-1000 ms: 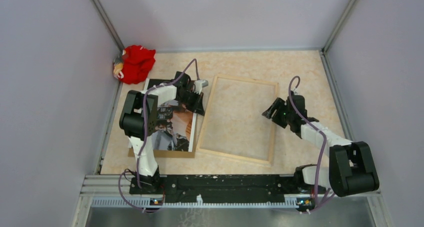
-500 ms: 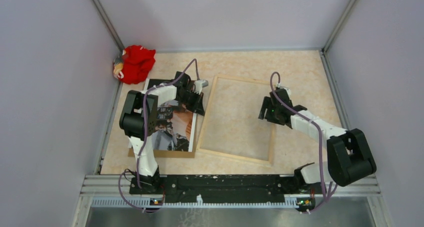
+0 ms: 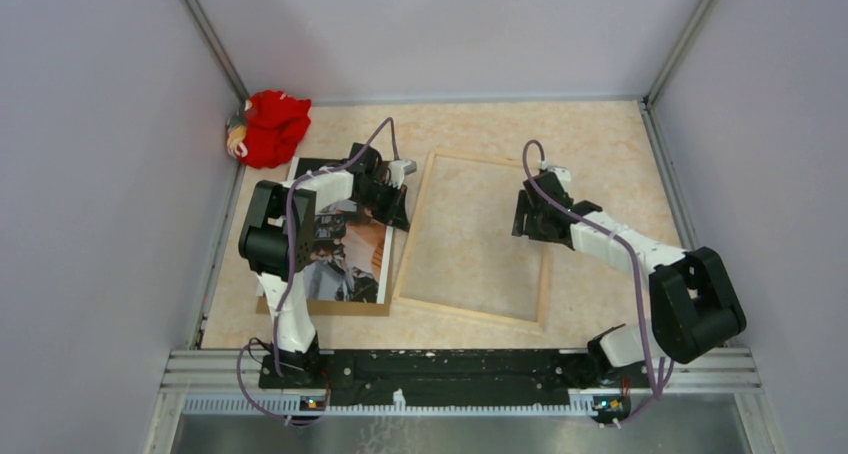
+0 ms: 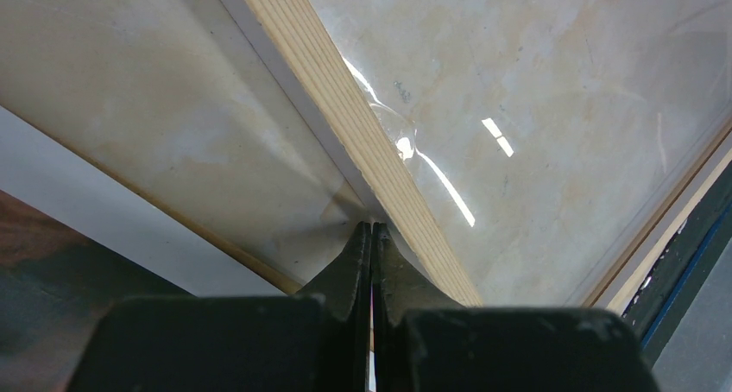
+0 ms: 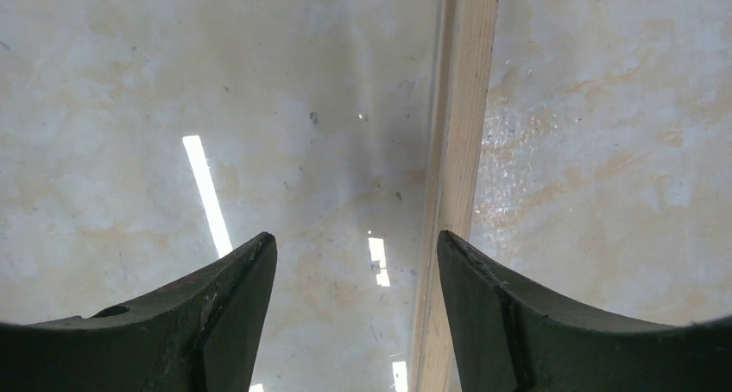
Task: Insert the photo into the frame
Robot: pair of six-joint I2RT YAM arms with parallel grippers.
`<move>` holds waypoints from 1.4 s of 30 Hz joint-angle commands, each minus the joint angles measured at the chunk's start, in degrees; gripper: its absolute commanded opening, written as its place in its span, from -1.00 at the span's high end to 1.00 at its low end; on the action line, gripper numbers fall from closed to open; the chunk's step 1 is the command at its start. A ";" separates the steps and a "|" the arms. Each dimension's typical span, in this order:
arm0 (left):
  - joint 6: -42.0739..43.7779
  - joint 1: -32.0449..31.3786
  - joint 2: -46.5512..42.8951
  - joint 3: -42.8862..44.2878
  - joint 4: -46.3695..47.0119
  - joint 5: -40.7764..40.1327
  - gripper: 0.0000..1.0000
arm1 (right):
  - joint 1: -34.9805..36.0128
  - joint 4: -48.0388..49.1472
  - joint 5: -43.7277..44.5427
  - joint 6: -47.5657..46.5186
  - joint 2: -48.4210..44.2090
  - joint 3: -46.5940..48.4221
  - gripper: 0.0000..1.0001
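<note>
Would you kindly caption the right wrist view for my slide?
Open right hand above the pale wood rail of the frame.

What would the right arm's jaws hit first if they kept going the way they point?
Most likely the frame: the right gripper, jaws open, points down at its clear pane just inside the wooden side rail. Its height above is unclear.

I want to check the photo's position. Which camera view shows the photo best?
The top view: the photo lies flat left of the frame, though the left arm covers its upper part. The left wrist view catches only a white border strip and dark corner. The right wrist view shows none of it.
</note>
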 commanded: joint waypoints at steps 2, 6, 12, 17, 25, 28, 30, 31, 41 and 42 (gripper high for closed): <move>1.00 -0.47 1.08 -0.89 0.13 -1.14 1.00 | 0.53 0.93 0.02 -0.53 1.19 2.39 -0.32; 1.00 -0.47 0.93 -0.89 0.10 -1.12 1.00 | 0.39 1.23 -0.19 0.28 3.04 2.18 -0.20; 1.22 -0.39 0.63 -0.84 -0.16 -1.20 1.00 | -1.75 4.11 -3.83 0.74 4.99 0.88 -0.08; 1.53 -0.33 0.35 -0.63 -0.50 -1.16 1.00 | -2.85 4.10 -5.41 0.07 4.94 2.54 -0.06; 2.18 0.17 -0.72 -0.42 -1.49 -1.01 1.00 | -6.99 3.67 -6.55 -1.57 9.19 5.71 -0.11; 3.13 0.70 -1.38 -0.63 -2.25 -0.98 1.00 | -9.30 3.31 -7.67 -2.13 8.80 7.34 -0.21; 3.94 0.85 -1.77 -0.99 -2.62 -1.63 1.00 | -10.91 2.85 -9.38 -2.32 7.72 8.67 -0.25; 4.24 0.85 -2.02 -1.24 -2.52 -2.03 1.00 | -11.78 2.52 -10.21 -2.43 7.10 9.42 -0.26; 5.67 0.70 -2.73 -3.51 -1.06 -2.69 1.00 | -18.70 0.47 -16.35 -3.12 6.37 11.69 -0.36; 5.73 0.54 -2.73 -3.71 -0.90 -2.71 1.00 | -19.25 1.20 -17.26 -3.04 6.89 11.48 -0.36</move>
